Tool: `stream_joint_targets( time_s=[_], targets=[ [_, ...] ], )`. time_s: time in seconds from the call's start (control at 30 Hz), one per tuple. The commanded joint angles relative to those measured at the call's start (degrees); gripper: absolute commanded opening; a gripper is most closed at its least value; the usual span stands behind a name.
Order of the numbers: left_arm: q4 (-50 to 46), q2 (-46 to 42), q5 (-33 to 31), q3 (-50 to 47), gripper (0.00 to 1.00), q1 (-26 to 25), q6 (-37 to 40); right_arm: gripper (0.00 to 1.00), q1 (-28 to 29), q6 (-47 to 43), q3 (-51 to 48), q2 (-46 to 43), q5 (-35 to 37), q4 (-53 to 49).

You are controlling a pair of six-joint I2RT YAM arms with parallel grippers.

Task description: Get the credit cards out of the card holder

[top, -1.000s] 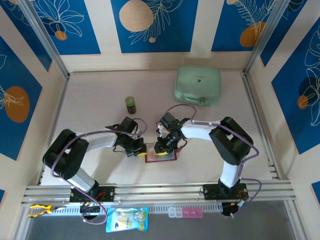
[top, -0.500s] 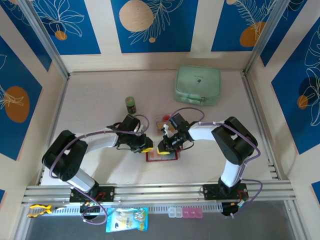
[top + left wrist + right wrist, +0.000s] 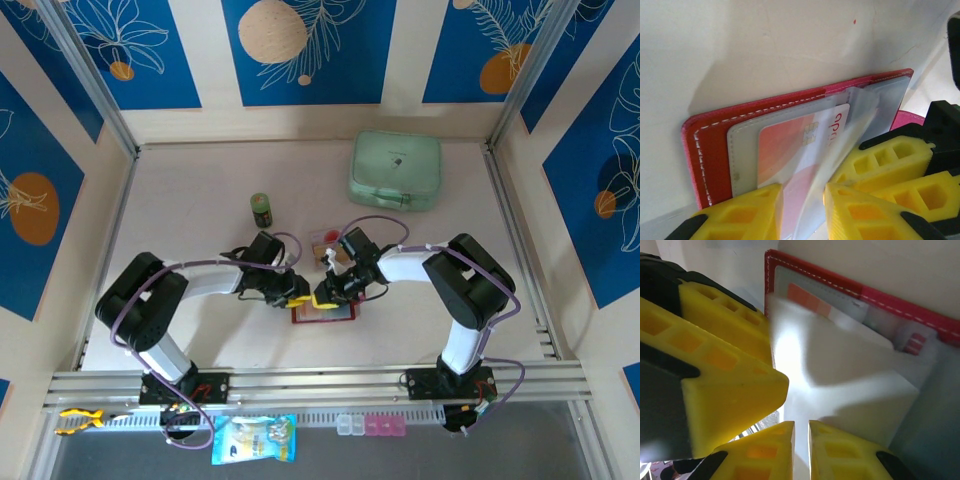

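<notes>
The left hand has slid right, up to the red card holder lying open on the table, and its fingers now stand a little apart around a clear sleeve over the pink card, while the right hand beside it stays pinched shut on that sleeve.

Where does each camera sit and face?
Top external: above, behind the bases, looking down; both arms meet at the card holder.
Left wrist: on the left arm, looking past its yellow fingers at the open card holder.
Right wrist: same on the right; clear sleeve between its fingers.
Shared: both wrists see its stitched red edge.
</notes>
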Motion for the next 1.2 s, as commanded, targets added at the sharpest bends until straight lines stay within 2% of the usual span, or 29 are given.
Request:
stream_joint_targets(
  time_s=[0.0,0.2,0.43,0.63,0.83,1.17],
  targets=[
    [0.1,0.9,1.1,-0.5,0.29,-0.6,-0.3,0.15,-0.3,0.6,-0.8,0.2,-1.4,0.3],
    [-0.2,-0.1,0.2,-1.1,0.31,-0.6,-0.4,0.15,-0.2,0.8,-1.0,0.1,-1.4,0.5],
    [2.8,0.1,1.5,-1.4,0.19,-0.6,-1.6,0.15,-0.1,0.6,-1.2,-0.2,-1.6,0.8],
    [2.8,-1.2,1.6,-1.2,0.17,-0.6,-2.1,0.16,0.4,0.0,-1.2,-2.0,-0.6,-0.1],
    [0.8,-2.9,1.4,0.1,0.18,-0.6,-1.7,0.20,0.7,-0.8,-1.4,-7.1,2.1,-2.7],
    [-2.8,-4.4,1.5,3.3,0.21,-1.0,-1.2,0.21,-1.5,-0.5,-2.6,-16.7,8.5,-7.2]
  ],
)
